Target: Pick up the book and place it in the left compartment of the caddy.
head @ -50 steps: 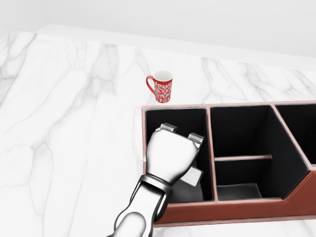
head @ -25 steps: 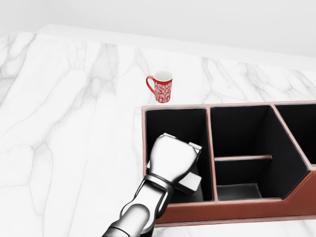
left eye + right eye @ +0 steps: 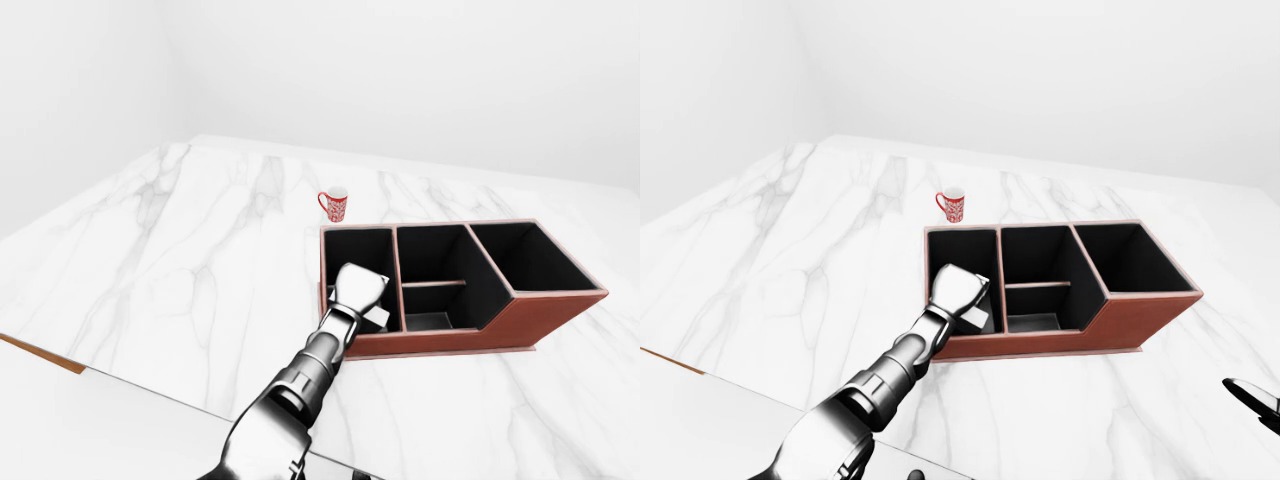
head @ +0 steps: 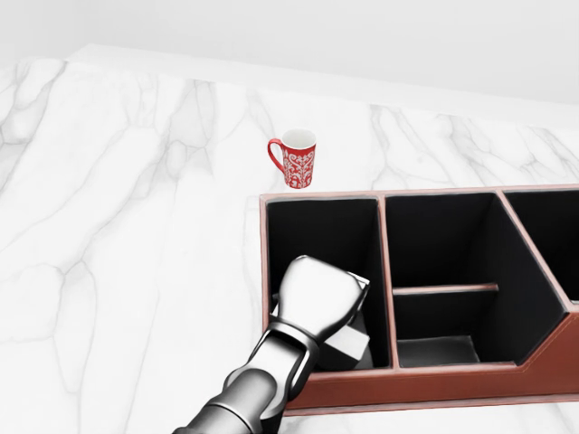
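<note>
Reaching up from the bottom edge of the head view, the robot's left arm ends in the left hand (image 4: 318,294), which hangs over the near end of the caddy's (image 4: 425,387) left compartment. The back of the hand faces the camera, so its fingers are hidden; I cannot tell whether they are clenched or released. Just under the hand, a pale grey block shows inside that compartment — the book (image 4: 348,341), lying low against the near wall, partly covered by the hand. Whether the fingers touch it cannot be made out.

The caddy is reddish-brown leather with a black interior. To the right of the left compartment comes a middle section split by a thin crosswise divider, then a further bay at the right edge of the head view, where the near wall slopes upward.

In the right-eye view, a dark tip at the lower right edge is the right hand (image 3: 1258,398), well apart from the caddy — its state is unclear.

Beyond the caddy's far left corner stands a red patterned mug (image 4: 297,160) on the white marble worktop (image 4: 127,226), handle to the left.
</note>
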Robot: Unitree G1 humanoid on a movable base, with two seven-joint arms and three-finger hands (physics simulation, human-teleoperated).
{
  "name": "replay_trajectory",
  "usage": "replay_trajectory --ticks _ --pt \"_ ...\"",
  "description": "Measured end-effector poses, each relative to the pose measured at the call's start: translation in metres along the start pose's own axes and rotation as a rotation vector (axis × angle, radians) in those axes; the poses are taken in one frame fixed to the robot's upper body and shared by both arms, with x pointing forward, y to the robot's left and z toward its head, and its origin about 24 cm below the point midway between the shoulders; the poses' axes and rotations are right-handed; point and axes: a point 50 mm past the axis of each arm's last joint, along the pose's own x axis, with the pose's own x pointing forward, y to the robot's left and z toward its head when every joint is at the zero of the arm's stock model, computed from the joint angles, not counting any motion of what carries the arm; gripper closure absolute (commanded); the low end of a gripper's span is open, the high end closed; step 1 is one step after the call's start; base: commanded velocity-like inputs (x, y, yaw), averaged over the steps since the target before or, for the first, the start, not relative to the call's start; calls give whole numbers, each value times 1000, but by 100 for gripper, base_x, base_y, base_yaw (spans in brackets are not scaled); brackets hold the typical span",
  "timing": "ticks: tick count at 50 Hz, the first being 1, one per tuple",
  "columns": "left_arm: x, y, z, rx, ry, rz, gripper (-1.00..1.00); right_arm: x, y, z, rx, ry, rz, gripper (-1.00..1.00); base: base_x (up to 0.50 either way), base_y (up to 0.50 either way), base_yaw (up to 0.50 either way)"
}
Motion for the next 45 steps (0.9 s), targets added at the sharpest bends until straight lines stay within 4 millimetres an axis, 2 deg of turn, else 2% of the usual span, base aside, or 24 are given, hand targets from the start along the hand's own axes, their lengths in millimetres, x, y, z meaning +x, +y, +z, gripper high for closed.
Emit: replay_trajectory --ticks 15,16,18,19,20,23,34,45 --pt "1 -1 -1 -10 8 -19 100 -1 0 0 -4 0 1 -100 0 0 0" --pt "1 -1 -1 -11 10 -20 35 0 0 0 -4 1 1 -100 0 0 0" --pt "-2 -6 -4 -17 27 -40 35 0 0 0 -4 2 1 -100 0 0 0" --pt "-4 -9 -6 -20 38 -52 -27 0 0 0 -4 2 1 -100 0 0 0" --pt "-6 -12 -7 -25 48 -63 -100 -1 0 0 -4 2 1 -100 0 0 0" --pt "-11 -18 -11 -31 70 -83 -100 -1 0 -1 -5 3 1 -100 0 0 0" --pt "-18 -18 -15 -50 109 -39 -100 0 0 -1 -9 6 0 -100 0 0 0" --pt "-28 11 -24 -69 167 143 -100 -1 0 -2 -12 12 -1 -100 0 0 0"
